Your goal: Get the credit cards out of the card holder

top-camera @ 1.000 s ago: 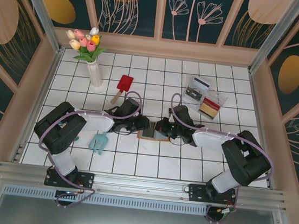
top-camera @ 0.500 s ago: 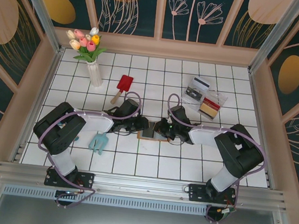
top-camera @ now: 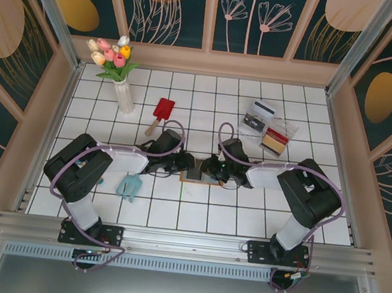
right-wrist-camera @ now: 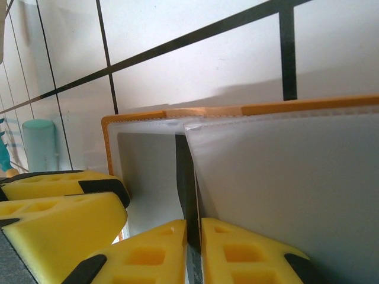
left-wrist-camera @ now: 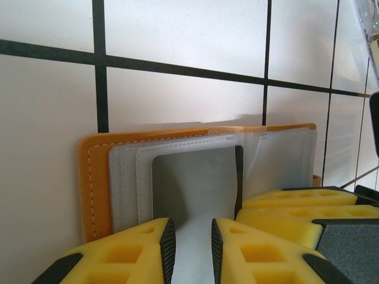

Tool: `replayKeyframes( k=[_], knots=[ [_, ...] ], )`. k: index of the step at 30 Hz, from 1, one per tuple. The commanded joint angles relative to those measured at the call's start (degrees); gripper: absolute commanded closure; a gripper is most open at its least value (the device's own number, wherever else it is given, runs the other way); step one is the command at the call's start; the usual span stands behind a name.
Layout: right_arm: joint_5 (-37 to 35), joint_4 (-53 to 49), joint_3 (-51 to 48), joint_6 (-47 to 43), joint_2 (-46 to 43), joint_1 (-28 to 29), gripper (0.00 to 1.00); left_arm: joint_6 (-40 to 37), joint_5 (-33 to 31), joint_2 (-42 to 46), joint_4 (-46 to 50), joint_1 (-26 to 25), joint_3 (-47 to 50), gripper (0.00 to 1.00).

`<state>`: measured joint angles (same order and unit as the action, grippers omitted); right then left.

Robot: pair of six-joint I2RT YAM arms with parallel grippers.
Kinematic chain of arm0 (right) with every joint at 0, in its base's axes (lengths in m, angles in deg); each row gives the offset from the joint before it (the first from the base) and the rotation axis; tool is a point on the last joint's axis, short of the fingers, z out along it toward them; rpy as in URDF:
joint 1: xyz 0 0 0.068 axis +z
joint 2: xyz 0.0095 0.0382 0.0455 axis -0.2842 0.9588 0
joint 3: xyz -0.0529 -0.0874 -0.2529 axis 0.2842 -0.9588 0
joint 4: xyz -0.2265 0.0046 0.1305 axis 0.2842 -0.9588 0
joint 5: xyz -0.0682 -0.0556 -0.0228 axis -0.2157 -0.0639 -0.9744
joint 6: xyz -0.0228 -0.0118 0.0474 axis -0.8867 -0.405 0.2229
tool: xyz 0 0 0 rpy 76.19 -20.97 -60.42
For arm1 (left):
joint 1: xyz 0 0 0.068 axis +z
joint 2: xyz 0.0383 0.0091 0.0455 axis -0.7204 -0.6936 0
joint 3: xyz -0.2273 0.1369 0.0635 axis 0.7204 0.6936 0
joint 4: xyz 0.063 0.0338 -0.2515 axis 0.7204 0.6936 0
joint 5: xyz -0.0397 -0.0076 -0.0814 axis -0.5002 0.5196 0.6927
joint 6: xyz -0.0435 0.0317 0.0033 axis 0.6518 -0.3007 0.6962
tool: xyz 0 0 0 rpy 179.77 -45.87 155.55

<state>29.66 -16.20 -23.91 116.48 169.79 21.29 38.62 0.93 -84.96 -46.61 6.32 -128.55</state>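
The orange-brown card holder (top-camera: pixel 199 175) lies open on the tiles between both grippers, and its orange rim shows in the left wrist view (left-wrist-camera: pixel 95 177) and the right wrist view (right-wrist-camera: pixel 266 109). A grey credit card (left-wrist-camera: pixel 192 183) sits in its left pocket (right-wrist-camera: pixel 148 171). My left gripper (top-camera: pixel 191 166) rests low over that card, its jaws (left-wrist-camera: pixel 190 248) a narrow gap apart with the flat card showing between them. My right gripper (top-camera: pixel 209 170) has its jaws (right-wrist-camera: pixel 193 251) nearly together on the thin dark edge at the holder's middle. The clear right pocket sheet (right-wrist-camera: pixel 284 189) rises beside it.
A clear tray (top-camera: pixel 269 130) with cards stands at the back right. A red tool (top-camera: pixel 162 110) and a white vase of tulips (top-camera: pixel 120 91) are at the back left. A teal object (top-camera: pixel 129 186) lies near the left arm. Wooden walls surround the tiled floor.
The right arm's elbow has swung in to the left and its gripper has edged slightly left onto the holder. The left arm has stayed put.
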Motion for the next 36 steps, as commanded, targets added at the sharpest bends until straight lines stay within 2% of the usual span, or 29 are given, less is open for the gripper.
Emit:
replayKeyframes(
  k=[1,5,9,16,21,25,27,32,36],
  knots=[
    [1.12,2.46,-0.60,-1.88,1.22,-0.27,0.84,-0.54,-0.50,-1.76,4.91,-0.12,2.51,0.72],
    [0.31,1.03,-0.38,-2.22,1.30,-0.45,0.90,-0.36,-1.18,-1.26,5.00,-0.12,2.59,0.72],
    [-1.48,-0.69,-0.38,-2.99,0.63,-0.53,0.96,-0.17,-2.36,-0.21,5.43,-0.12,2.77,0.65],
    [-2.69,-2.85,-2.09,-4.47,-2.58,-2.05,0.98,-0.05,-3.30,0.34,6.05,-0.13,3.05,0.60],
    [-2.72,-3.66,-2.84,-5.27,-4.04,-2.91,0.99,-0.28,-3.40,0.34,6.30,-0.13,2.68,0.61],
    [-2.12,-3.01,-3.01,-5.38,-4.01,-3.17,0.99,-0.51,-3.15,0.34,6.42,-0.12,2.25,0.64],
    [-0.83,-1.64,-3.19,-5.28,-3.84,-3.15,0.97,-0.53,-2.72,0.04,6.26,-0.13,2.07,0.67],
    [1.83,0.06,-2.98,-5.28,-2.63,-3.17,0.84,-0.74,-2.39,-0.09,6.17,-0.12,2.13,0.71],
    [3.26,0.45,-3.08,-5.44,-1.14,-3.00,0.79,-0.56,-2.22,-0.18,5.50,-0.07,2.75,0.75]
  ],
)
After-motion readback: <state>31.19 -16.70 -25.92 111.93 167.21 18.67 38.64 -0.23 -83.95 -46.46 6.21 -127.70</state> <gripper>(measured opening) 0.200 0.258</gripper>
